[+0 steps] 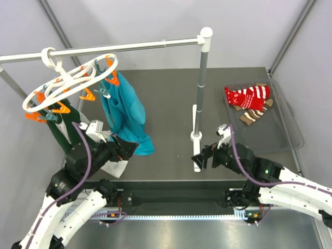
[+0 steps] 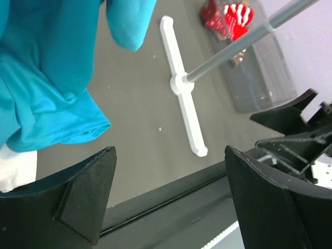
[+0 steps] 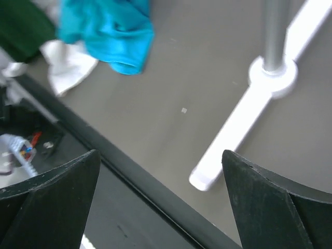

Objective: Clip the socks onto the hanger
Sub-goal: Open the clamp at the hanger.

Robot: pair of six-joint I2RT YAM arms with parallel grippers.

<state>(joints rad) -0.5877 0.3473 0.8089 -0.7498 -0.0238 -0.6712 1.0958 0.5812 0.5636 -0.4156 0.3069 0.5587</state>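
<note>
The red socks (image 1: pixel 248 96) and brown striped socks (image 1: pixel 253 113) lie in a clear tray (image 1: pixel 282 129) at the right back; the red ones also show in the left wrist view (image 2: pixel 226 17). The white oval hanger (image 1: pixel 65 83) with orange and teal clothespins hangs by its hook from the rail at the left back. My left gripper (image 1: pixel 128 149) is open and empty near the table's front left, beside the teal garment. My right gripper (image 1: pixel 203 156) is open and empty near the rail's foot, far from the socks.
A teal garment (image 1: pixel 124 114) hangs from the hanger's clips to the table. A dark green cloth (image 1: pixel 62 132) and a white cloth (image 1: pixel 115 167) hang from the hanger at the left. The white rail (image 1: pixel 119 47) with its upright post (image 1: pixel 201 83) and cross foot (image 1: pixel 196 139) stands mid-table.
</note>
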